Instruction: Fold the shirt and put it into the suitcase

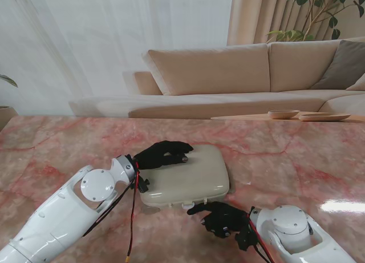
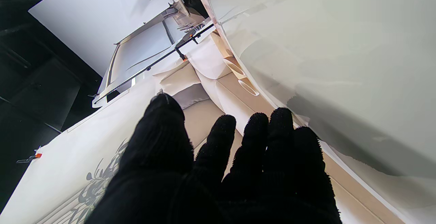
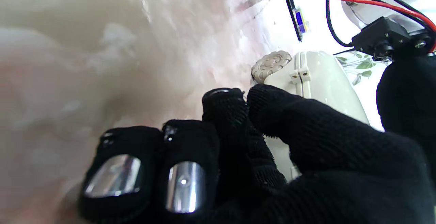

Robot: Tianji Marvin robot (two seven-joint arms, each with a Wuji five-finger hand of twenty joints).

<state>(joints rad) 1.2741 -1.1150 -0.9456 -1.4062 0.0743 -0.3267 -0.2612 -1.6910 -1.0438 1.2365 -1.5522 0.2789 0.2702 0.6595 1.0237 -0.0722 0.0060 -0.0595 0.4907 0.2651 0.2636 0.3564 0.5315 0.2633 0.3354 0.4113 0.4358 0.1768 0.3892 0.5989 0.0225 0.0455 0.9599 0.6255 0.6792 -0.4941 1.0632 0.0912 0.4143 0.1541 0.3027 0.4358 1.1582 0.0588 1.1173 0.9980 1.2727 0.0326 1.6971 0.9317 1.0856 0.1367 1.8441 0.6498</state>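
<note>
Suitcase [image 1: 185, 174], one only, cream and closed, lies flat at the middle of the pink marble table [image 1: 296, 160] in the stand view. No shirt can be made out. Two black-gloved hands flank the case: the left hand [image 1: 162, 154] rests across its far left top, fingers spread on the lid, gripping nothing; the right hand [image 1: 219, 217] sits at its near edge beside the latch, fingers curled. One beige sofa [image 1: 228, 75] stands beyond the table.

Left wrist view: five fingers [image 2: 218, 138] are stretched out and apart, clasping nothing, with the pale lid [image 2: 340, 63] just beside them.

Right wrist view: the right hand [image 3: 238, 149] has two fingers folded under, showing two metal plates, while thumb and forefinger meet at the suitcase [image 3: 323, 80] edge near one round beige wheel [image 3: 270, 65]. Whether they actually pinch anything I cannot tell.
</note>
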